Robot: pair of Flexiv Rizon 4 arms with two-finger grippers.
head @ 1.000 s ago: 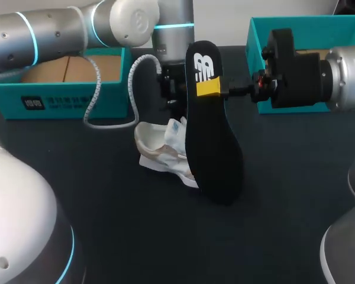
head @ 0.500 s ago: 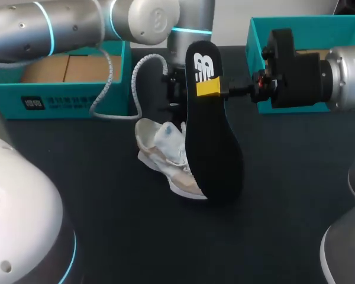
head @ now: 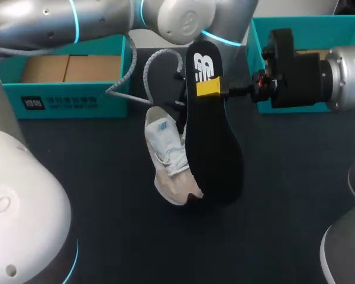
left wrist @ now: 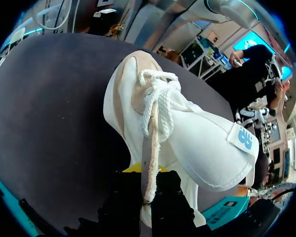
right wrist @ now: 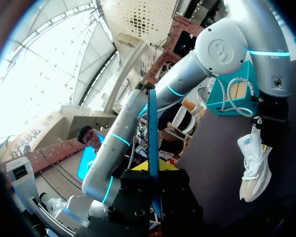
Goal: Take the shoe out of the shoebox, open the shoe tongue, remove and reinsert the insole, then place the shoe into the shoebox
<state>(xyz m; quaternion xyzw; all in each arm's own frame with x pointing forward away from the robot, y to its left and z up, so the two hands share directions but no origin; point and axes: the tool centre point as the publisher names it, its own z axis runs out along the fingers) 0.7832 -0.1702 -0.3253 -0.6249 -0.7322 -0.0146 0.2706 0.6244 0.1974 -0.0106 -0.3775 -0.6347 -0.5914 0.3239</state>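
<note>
- Head view: the insole (head: 212, 136) is out of the shoe (head: 168, 163), so the step in hand is the reinsert.
- The right fingers (head: 208, 87) pinch the insole near its heel. It hangs upright, toe down: a flat, black, foam-like sole shape.
- The left arm (head: 183, 15) holds the shoe beside the insole, toe pointing to the near side, sole down on the dark surface (head: 106, 195).
- Two teal cardboard shoeboxes (head: 65, 100) sit at the far edge, one on each side, both without a shoe.
- Left wrist view: the left fingers (left wrist: 159, 183) are clenched on a thin edge of the shoe near its opening.
- The upper is white woven fabric with a beige suede-like toe patch and thick white cord laces; the tongue is soft and padded.
- Right wrist view: the right fingers (right wrist: 163, 168) grip the insole, seen edge-on as a thin blade. The shoe sits ahead on the table, held by the other arm.
- Judgement: the next move calls for turning the shoe's opening toward the insole's toe, then sliding it in flat. The limp upper may fold and block the way.
</note>
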